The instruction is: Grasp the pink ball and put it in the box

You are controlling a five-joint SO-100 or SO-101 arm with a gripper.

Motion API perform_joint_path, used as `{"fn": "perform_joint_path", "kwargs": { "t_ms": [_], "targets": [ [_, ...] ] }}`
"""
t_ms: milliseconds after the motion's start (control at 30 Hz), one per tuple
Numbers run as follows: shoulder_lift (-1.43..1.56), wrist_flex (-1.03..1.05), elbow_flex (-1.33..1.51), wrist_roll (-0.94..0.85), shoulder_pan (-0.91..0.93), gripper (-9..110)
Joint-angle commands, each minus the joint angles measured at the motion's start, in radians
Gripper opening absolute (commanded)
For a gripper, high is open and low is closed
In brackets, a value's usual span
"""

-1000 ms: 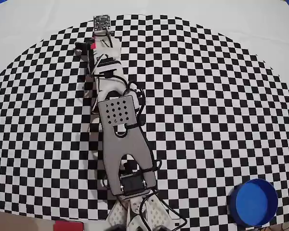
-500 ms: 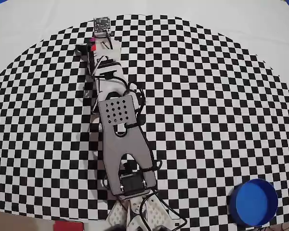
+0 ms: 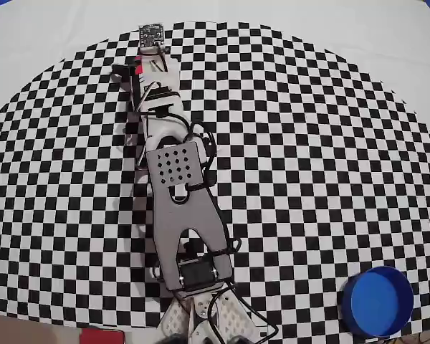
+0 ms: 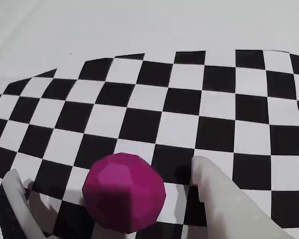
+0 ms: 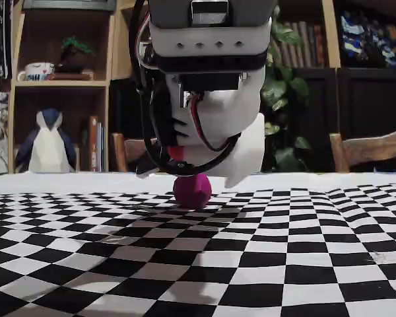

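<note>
From above, the arm (image 3: 179, 208) stretches up the checkered cloth (image 3: 308, 143), and most of the claw (image 3: 140, 66) is hidden under its own wrist; the pink ball (image 3: 138, 68) is hidden there too, just below a small circuit board (image 3: 151, 32) at the cloth's far edge. The box (image 3: 377, 302) sits well apart from the claw, at the lower right corner of this view, with bare checkers between.

Seen from the wrist, the pink ball (image 4: 123, 192) rests on the cloth between the two white fingers (image 4: 224, 199), with a gap on either side: the claw (image 4: 107, 189) is spread and grips nothing.

Low in the fixed view, the claw (image 5: 191, 175) hangs directly over the pink ball (image 5: 192, 190), fingers straddling it. Behind stand a shelf with a penguin figure (image 5: 48, 148), a houseplant (image 5: 280, 99) and a chair back (image 5: 373, 150).
</note>
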Motion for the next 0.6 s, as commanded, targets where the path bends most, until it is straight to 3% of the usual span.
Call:
{"fn": "perform_joint_path", "kwargs": {
  "t_ms": [0, 567],
  "targets": [
    [0.006, 0.002, -0.046, -0.006, -0.011, 42],
    [0.0, 0.002, -0.061, -0.008, -0.011, 42]
  ]
}}
